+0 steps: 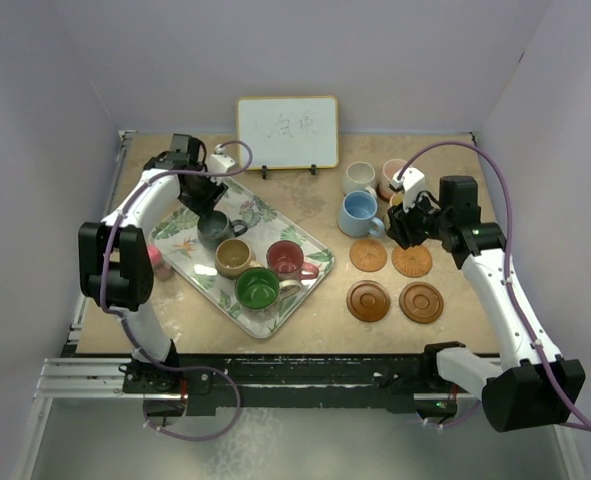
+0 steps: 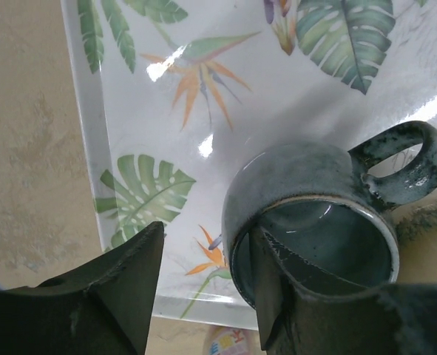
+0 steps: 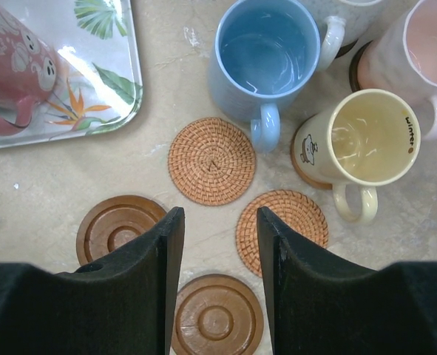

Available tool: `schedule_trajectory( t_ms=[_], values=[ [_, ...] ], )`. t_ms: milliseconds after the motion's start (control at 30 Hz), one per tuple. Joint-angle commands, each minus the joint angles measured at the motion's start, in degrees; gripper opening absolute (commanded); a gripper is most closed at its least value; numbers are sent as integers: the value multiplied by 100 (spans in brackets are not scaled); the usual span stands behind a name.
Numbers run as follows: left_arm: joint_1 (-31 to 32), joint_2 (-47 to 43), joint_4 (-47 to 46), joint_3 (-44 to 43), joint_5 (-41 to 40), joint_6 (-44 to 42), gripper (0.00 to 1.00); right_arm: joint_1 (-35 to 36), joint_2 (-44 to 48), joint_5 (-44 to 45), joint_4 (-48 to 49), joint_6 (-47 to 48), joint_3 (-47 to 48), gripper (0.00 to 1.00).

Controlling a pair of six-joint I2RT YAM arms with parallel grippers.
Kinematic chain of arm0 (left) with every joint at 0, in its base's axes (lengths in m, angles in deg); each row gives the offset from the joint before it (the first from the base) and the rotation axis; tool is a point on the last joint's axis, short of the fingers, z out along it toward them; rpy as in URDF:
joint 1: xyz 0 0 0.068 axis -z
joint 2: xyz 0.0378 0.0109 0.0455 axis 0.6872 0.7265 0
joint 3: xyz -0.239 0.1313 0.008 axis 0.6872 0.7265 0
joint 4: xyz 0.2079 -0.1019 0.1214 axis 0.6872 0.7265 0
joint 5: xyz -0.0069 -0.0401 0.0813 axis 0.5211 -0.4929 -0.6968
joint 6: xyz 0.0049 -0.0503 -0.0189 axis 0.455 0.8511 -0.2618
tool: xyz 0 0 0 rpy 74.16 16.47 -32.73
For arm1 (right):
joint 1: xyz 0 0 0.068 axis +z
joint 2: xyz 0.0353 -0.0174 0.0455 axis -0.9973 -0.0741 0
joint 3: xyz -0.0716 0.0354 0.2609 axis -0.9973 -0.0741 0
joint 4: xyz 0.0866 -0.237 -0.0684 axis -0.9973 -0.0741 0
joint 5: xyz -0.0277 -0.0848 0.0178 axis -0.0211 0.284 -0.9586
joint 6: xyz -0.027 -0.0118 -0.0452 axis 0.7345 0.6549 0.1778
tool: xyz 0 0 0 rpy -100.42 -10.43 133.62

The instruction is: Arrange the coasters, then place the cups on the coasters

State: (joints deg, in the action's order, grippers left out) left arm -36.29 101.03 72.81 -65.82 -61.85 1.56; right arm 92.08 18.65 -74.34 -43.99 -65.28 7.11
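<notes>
Left gripper (image 2: 207,248), fingers spread astride the rim of the dark grey-blue ceramic mug (image 2: 307,177), one inside and one outside clear of its wall, the mug standing on the leaf-patterned rectangular tray (image 2: 203,89); right gripper (image 3: 217,222), fingers spread and empty, above woven round coasters (image 3: 211,160) and grooved wooden round coasters (image 3: 118,225) on the beige table (image 3: 55,177).

Left arm (image 1: 143,202), right arm (image 1: 507,297): white tubular links with bulky black joint housings between them. A small white block sits at each wrist. Left cable (image 1: 190,430) and right cable (image 1: 506,200) are mauve, thin and loosely looped off the links. Both bases are bolted to a black rail (image 1: 295,385) along the near edge of the worktop (image 1: 315,325). Left pincer (image 2: 207,237), right pincer (image 3: 219,218): each has two matte black wedge-shaped fingers with flat inner faces. The left pair is scuffed grey.
</notes>
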Motion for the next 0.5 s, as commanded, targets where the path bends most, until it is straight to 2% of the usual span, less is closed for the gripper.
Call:
schedule_trajectory(
  t_ms=[0,467],
  values=[
    [88,138,172,-415,305,-570,45,8,37,170,23,31,12,46],
    [355,473,280,-524,473,-977,27,15,72,12,22,-14,-14,46]
  ],
)
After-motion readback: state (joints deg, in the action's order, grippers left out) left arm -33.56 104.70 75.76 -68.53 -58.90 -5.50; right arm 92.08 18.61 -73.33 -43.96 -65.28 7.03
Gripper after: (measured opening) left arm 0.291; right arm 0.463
